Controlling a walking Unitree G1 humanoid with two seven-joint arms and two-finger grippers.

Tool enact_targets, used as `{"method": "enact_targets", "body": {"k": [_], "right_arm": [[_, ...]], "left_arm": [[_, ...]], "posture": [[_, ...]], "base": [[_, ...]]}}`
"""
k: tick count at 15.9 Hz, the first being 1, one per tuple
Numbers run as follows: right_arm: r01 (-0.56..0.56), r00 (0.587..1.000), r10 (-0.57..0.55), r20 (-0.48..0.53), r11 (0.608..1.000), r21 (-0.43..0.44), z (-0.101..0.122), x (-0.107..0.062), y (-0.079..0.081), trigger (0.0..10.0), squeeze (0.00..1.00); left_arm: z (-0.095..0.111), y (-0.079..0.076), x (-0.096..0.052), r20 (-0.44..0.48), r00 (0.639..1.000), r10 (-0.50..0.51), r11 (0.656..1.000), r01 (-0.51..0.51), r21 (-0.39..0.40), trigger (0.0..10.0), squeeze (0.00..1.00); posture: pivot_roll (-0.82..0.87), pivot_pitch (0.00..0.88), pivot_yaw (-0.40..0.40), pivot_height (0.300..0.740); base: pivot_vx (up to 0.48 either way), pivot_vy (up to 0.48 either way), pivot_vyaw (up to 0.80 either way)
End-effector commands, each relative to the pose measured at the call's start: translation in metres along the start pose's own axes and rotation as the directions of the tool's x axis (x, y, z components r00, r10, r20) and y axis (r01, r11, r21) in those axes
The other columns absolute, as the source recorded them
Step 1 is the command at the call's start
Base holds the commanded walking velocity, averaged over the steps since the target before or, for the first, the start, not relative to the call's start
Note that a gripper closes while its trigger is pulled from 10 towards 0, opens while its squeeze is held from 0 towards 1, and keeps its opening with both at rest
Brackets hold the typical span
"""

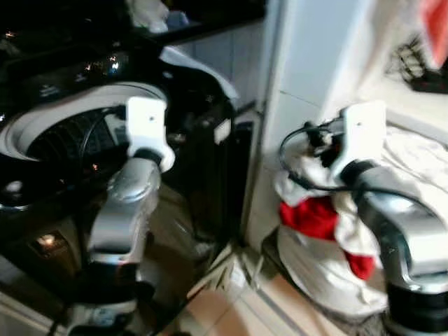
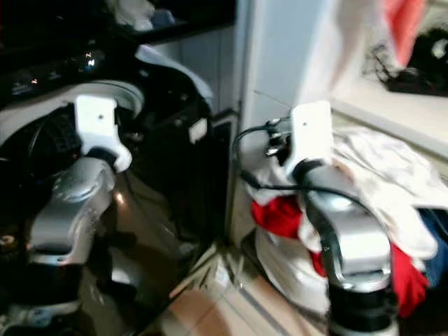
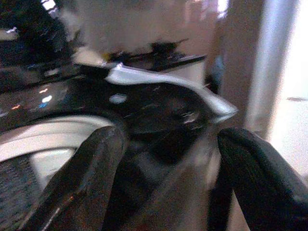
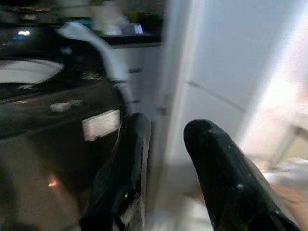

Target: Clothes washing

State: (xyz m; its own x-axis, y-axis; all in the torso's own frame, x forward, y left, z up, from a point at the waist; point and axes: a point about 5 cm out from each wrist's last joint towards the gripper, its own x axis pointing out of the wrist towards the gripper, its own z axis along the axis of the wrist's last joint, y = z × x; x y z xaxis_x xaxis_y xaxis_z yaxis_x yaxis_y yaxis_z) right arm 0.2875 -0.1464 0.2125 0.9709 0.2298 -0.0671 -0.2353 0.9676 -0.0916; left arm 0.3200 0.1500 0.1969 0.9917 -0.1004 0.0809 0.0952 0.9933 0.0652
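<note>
My left gripper is raised over the black washing machine on my left, its fingers spread wide and holding nothing — past them lies the white rim of the open drum. My right gripper hangs before the white cabinet, fingers parted with a narrow gap, released as well. The clothes — a heap of white and red cloth — sit low on my right, just beside my right arm, against the cabinet and well apart from the drum.
</note>
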Motion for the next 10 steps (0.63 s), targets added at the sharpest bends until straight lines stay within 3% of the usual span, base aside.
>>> {"method": "enact_targets", "body": {"k": [1, 8, 10], "right_arm": [[0.022, 1.0, -0.022, 0.013, 1.0, -0.014, 0.0033, -0.0026, -0.0064, 10.0, 0.0], [0.03, 0.999, -0.031, 0.019, 0.999, 0.034, 0.0037, -0.0036, -0.0052, 10.0, 0.0], [0.054, 0.998, -0.055, 0.018, 0.997, 0.047, 0.0048, -0.004, -0.0097, 10.0, 0.0]], "left_arm": [[0.0049, -0.003, 0.0021, 0.015, 1.0, -0.007, 1.0, 0.007, -0.001, 10.0, 0.0], [0.0049, -0.0004, 0.0038, 0.005, 1.0, -0.009, 1.0, 0.009, 0.003, 10.0, 0.0], [0.0043, -0.0018, 0.0039, 0.003, 1.0, -0.019, 1.0, 0.019, -0.014, 10.0, 0.0]], "posture": [[0.01, 0.0, 0.008, 0.74], [0.0, 0.0, 0.022, 0.74], [0.0, 0.0, 0.025, 0.74]], "base": [[0.349, 0.0, 0.0], [0.32, 0.0, 0.0], [0.0, 0.0, 0.0]]}}
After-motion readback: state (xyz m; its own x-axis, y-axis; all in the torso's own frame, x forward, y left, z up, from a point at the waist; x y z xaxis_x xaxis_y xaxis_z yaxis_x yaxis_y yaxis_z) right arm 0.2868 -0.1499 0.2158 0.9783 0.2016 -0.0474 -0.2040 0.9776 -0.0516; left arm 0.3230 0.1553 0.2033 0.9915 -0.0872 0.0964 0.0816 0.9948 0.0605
